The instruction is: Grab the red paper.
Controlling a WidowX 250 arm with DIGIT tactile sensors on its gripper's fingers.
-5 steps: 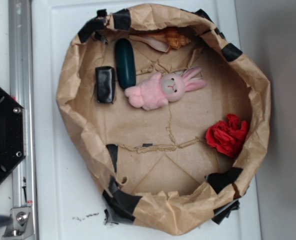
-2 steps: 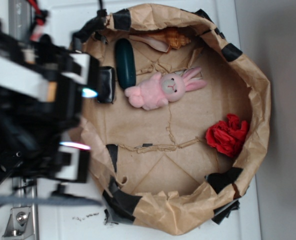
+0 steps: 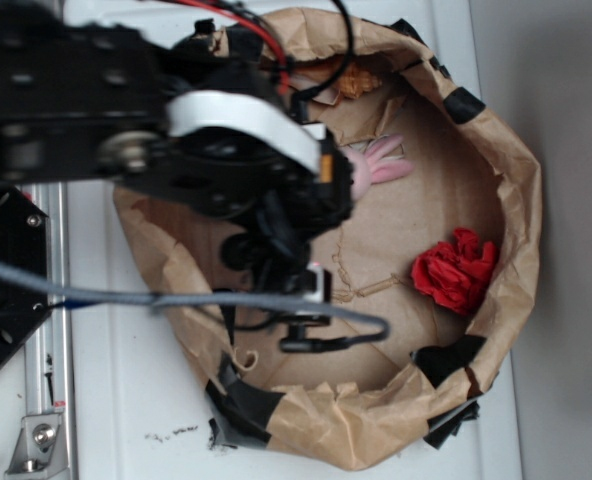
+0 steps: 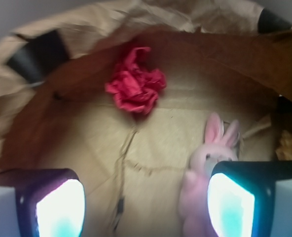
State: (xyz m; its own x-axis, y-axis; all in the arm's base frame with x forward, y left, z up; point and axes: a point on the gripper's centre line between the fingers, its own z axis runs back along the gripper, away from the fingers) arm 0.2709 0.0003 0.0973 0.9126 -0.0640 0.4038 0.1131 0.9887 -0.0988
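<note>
The gripper [image 4: 145, 202] has its two fingers wide apart and holds nothing; in the wrist view they sit at the bottom corners, one on each side. It looks ahead across the brown paper bowl [image 3: 521, 180] toward the red paper [image 3: 455, 270]. The red paper lies on the bowl's floor on the far side from the arm, right up against the raised paper wall, well apart from the gripper. That wall may get in the way of one finger, so there is more room to come at it from the middle. The pink rabbit [image 4: 205, 173] is close to the gripper's right finger, and bare floor lies between the gripper and the red paper.
</note>
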